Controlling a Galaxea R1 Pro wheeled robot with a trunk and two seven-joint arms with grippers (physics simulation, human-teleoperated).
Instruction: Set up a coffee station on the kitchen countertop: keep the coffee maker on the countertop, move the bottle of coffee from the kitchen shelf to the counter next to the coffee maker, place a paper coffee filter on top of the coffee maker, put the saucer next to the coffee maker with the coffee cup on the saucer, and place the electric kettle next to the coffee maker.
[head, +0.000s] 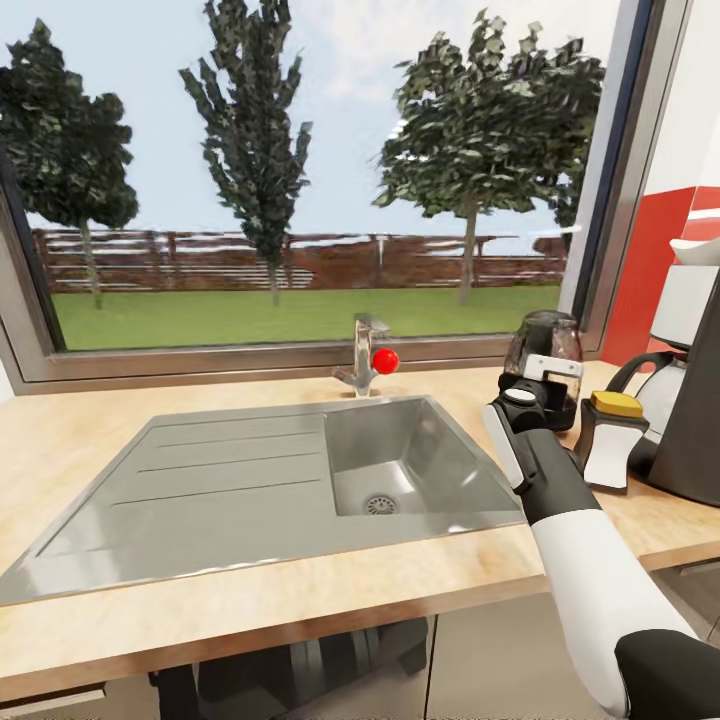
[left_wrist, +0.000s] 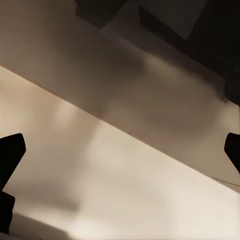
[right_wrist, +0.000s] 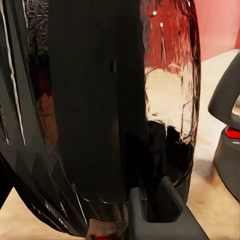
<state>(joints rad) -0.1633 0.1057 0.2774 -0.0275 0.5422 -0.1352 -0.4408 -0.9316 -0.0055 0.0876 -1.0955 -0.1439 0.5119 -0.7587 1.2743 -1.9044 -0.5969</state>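
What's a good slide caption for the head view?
Right gripper at the glass electric kettle on the wooden countertop, between sink and coffee maker.

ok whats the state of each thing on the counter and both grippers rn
electric kettle: upright on the counter, right gripper around it
right gripper: at the electric kettle, grip not clear
left gripper: open, empty
coffee maker: upright on the counter
faucet: no water running
sink: basin empty

White-and-black right arm (head: 590, 560)
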